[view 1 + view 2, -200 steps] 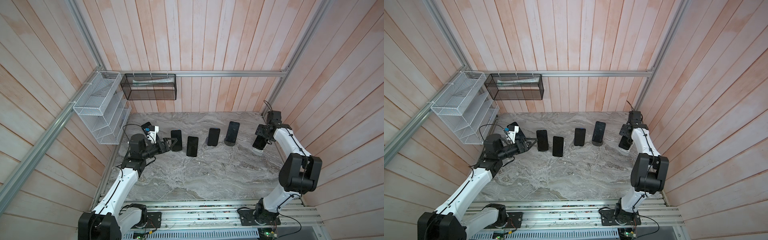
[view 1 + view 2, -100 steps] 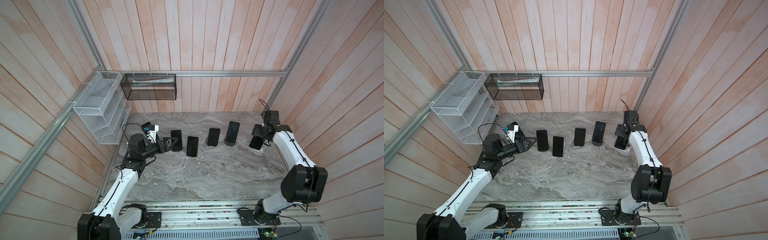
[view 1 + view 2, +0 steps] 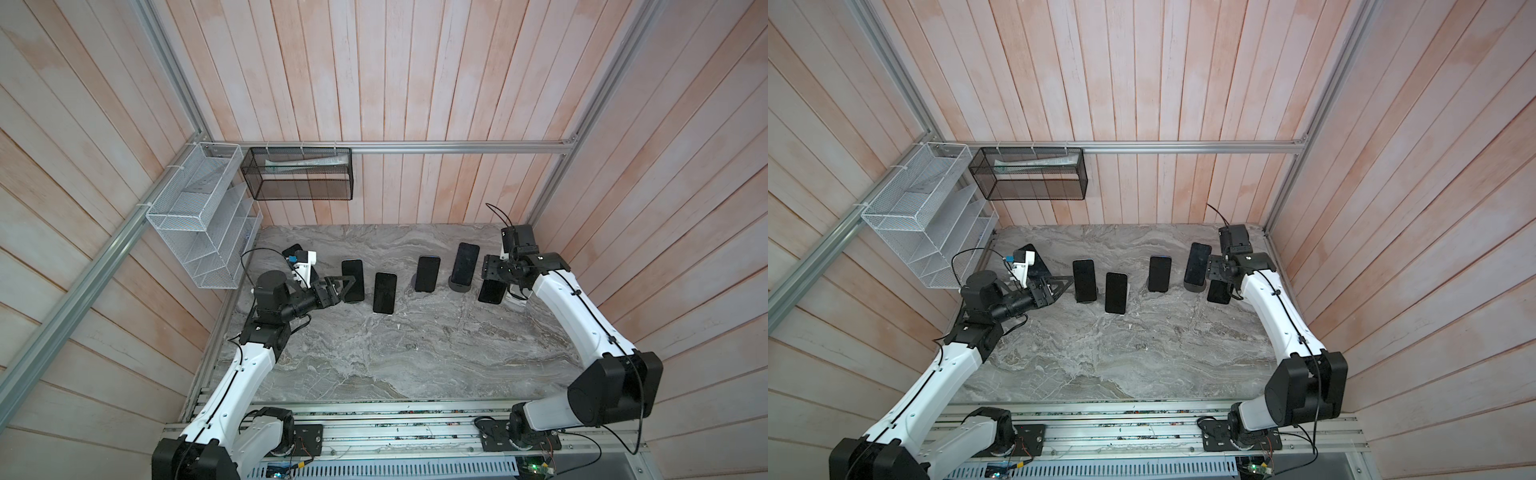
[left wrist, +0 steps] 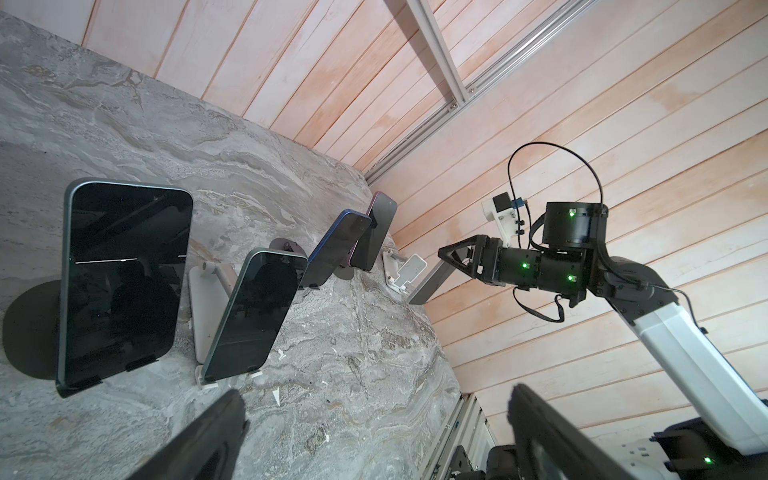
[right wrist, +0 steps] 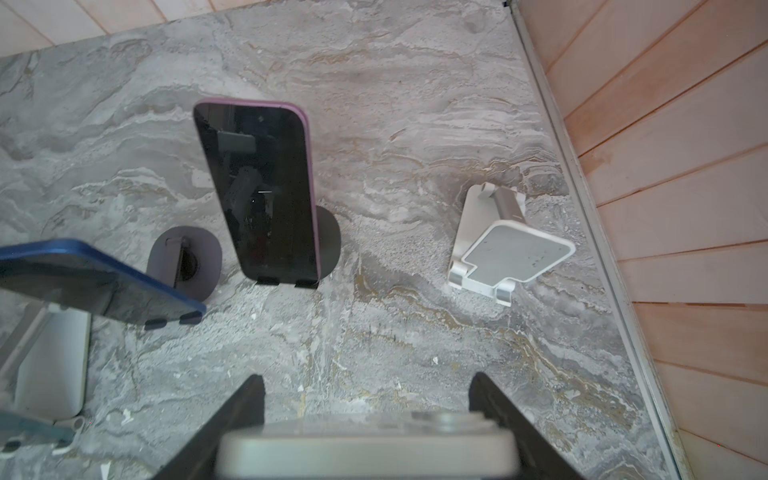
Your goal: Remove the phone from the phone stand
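Right wrist view showed the right gripper [image 5: 365, 384] closed on the silver phone [image 5: 365, 451], one black finger pressed to each long edge. In both top views that phone hung at about 2 o'clock on the marble table [image 3: 374, 365], its dark screen tilted. It was lifted off the white phone stand [image 3: 516, 300], which sat just beside it at 4 o'clock with its plate bare. A purple-edged phone [image 3: 465, 264] leaned on a dark stand [image 3: 460, 286] at the held phone's 10 o'clock. Behind the gripper the wrist lay roughly level. The right arm [image 3: 582, 320] ran its white forearm toward 5 o'clock to a raised black elbow above the front rail [image 3: 395, 428].

The left gripper [image 3: 343, 286] stood spread wide, holding nothing, at 10 o'clock on the table and pointing toward 3 o'clock. Its tips were near the leftmost phone [image 3: 353, 280] but apart from it in the left wrist view. The left arm [image 3: 245, 374] climbed from the rail at 7 o'clock, slanting toward 1 o'clock.
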Controlling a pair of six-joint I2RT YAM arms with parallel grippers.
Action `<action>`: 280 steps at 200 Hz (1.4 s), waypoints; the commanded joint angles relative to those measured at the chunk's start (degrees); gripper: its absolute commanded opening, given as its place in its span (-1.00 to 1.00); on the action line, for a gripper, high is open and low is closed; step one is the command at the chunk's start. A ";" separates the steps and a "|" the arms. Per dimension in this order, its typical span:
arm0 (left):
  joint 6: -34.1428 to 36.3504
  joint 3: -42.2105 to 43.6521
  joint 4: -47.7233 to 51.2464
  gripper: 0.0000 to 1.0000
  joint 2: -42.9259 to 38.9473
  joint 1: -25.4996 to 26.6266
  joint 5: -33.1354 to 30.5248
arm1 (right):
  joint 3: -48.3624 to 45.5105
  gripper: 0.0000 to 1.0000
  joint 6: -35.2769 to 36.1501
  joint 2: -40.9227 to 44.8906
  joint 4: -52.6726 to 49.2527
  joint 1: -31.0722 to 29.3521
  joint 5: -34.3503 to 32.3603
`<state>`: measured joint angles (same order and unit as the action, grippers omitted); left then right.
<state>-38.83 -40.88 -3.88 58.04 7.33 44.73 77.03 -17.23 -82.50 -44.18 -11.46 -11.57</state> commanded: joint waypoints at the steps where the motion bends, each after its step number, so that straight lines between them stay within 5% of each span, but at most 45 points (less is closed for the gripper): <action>1: -0.84 2.13 -1.26 1.00 -1.94 0.41 0.27 | -1.19 0.20 -1.48 2.17 -3.27 -3.37 -1.24; 138: -7.49 10.84 -5.18 1.00 -8.77 2.16 -2.62 | -8.73 0.19 -10.99 1.08 -3.33 -20.59 2.62; 280: -8.55 11.82 -6.89 1.00 -7.52 6.11 -3.43 | -11.79 0.17 -15.23 -8.85 2.82 -23.88 9.46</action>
<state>-47.07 -29.71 -8.91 50.19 12.69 41.89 64.34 -30.70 -89.38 -42.33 -34.44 -2.83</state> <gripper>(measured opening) 0.999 0.747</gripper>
